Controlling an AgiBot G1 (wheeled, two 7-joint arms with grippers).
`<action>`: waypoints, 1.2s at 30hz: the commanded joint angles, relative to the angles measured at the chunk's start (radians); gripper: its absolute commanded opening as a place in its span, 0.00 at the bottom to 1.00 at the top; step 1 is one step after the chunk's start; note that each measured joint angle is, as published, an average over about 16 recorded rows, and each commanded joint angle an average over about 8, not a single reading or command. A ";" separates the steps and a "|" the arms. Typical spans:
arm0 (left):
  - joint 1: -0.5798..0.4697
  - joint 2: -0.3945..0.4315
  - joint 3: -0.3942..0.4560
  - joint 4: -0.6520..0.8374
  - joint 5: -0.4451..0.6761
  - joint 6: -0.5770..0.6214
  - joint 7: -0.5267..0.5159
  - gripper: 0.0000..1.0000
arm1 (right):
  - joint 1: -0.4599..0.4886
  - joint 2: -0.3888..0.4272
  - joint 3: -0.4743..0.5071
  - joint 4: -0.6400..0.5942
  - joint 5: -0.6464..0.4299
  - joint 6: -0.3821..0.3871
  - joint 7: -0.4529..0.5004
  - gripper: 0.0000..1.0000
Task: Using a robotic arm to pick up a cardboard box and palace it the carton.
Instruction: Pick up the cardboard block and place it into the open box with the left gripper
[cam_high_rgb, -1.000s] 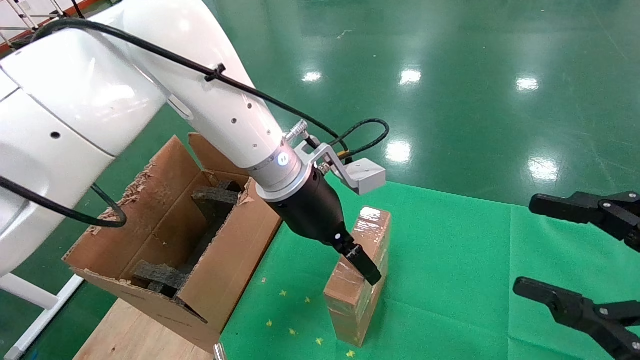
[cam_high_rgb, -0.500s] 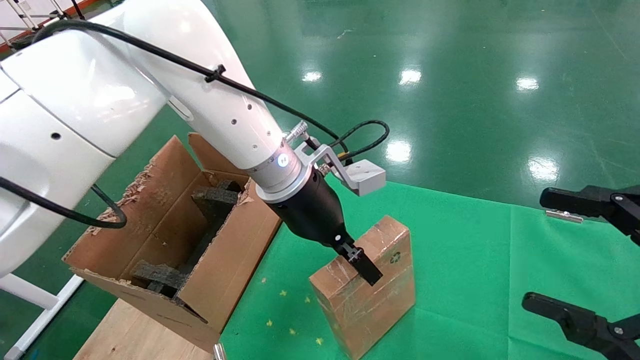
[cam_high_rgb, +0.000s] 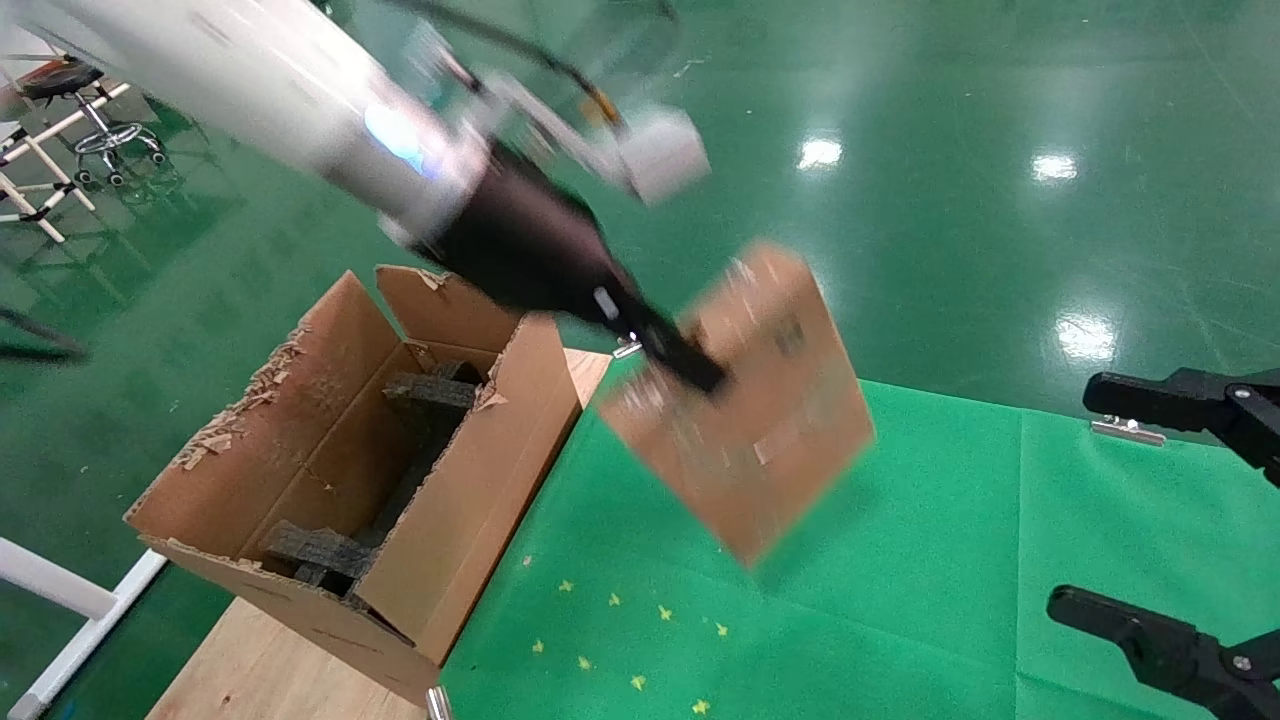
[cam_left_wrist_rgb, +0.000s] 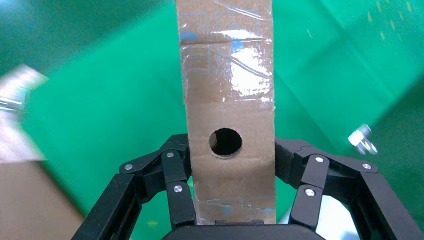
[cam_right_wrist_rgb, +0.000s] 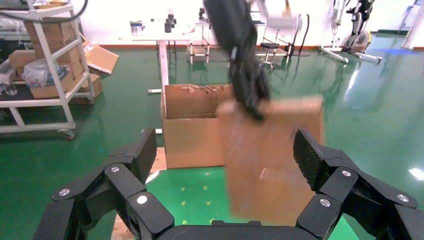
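Item one: my left pincer (cam_high_rgb: 700, 372), on the robotic arm (cam_high_rgb: 300, 100), is clamped on the cardboard box (cam_high_rgb: 745, 400), both fingers (cam_left_wrist_rgb: 180, 200) pressed to its broad faces beside the round hole (cam_left_wrist_rgb: 225, 141), the box hanging clear above the green surface (cam_high_rgb: 900, 560). Item two: the carton (cam_high_rgb: 350, 470), flaps up, foam blocks (cam_high_rgb: 430, 392) inside, stands below and beside that pincer. Item three: my right pincer (cam_high_rgb: 1180, 520) sits spread wide, well apart.
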 joint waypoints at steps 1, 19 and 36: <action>-0.044 -0.030 -0.018 0.027 -0.004 0.002 0.033 0.00 | 0.000 0.000 0.000 0.000 0.000 0.000 0.000 1.00; -0.297 -0.170 0.051 0.513 0.178 -0.002 0.388 0.00 | 0.000 0.000 0.000 0.000 0.000 0.000 0.000 1.00; -0.251 -0.267 0.093 0.817 0.252 -0.123 0.609 0.00 | 0.000 0.000 0.000 0.000 0.000 0.000 0.000 1.00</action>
